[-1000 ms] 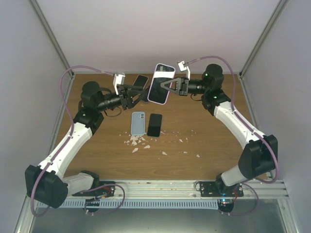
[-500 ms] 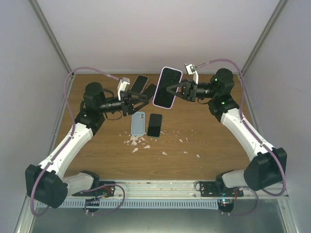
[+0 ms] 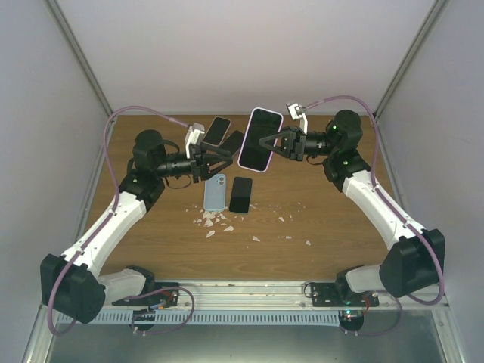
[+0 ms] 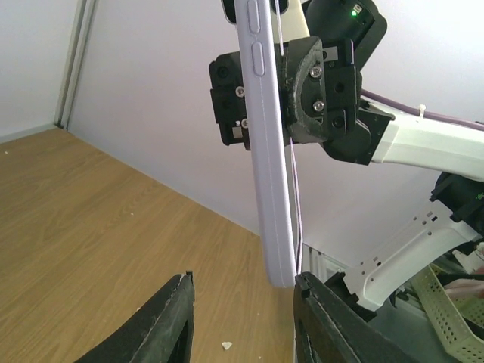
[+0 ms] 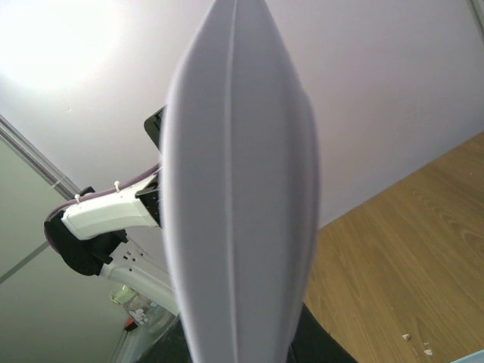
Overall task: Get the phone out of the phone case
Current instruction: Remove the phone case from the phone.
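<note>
- Phone (image 3: 262, 136): you are looking at it seated in its lilac phone case (image 4: 269, 189), hanging nearly upright in the air over the far half of the table (image 3: 333, 227)
- Right gripper (image 3: 278, 142): it is clenching the phone case at mid-height, one finger on the face and one on the back
- Left gripper (image 4: 242, 302): its jaws are standing apart, just short of the bottom end of the case with nothing between them, as far as its wrist view shows
- Progress: the lifting is done; the separating looks not yet begun, with no gap showing between phone and case
- Surface: brown wood grain is carrying a pale blue case (image 3: 215, 192), a black handset (image 3: 240, 194) just beside it, two dark handsets (image 3: 219, 130) further back, and white scraps (image 3: 215, 221)
- Room: plain pale walls (image 3: 227, 53) are enclosing the table, with metal posts running up the corners
</note>
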Controlling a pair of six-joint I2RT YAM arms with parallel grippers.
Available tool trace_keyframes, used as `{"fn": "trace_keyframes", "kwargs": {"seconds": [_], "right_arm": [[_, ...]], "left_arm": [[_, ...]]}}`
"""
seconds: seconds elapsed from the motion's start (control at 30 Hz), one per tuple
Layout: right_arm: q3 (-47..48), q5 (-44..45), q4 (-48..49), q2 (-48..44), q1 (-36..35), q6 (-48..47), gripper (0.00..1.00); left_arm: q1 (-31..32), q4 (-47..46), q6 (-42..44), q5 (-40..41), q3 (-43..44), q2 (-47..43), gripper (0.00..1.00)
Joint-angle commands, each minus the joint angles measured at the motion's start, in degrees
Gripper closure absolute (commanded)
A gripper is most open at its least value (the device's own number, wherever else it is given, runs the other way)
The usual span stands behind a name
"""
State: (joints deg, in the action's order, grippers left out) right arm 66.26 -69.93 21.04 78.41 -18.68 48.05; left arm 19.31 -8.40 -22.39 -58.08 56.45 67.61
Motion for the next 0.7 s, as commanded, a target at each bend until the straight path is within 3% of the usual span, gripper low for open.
{"fn": "trace_keyframes", "kwargs": {"seconds": [0.0, 0.67], "right_arm": [[0.1, 0.6, 4.3, -1.9, 0.0, 0.5, 1.0], [0.2, 0.9, 5.4, -1.3, 0.0, 1.8, 1.0]], "left_arm": [[0.6, -3.3, 0.6, -0.5, -0.9, 0.2, 0.62], [1.5, -6.5, -1.3, -2.4, -1.4, 0.6, 0.62]]}}
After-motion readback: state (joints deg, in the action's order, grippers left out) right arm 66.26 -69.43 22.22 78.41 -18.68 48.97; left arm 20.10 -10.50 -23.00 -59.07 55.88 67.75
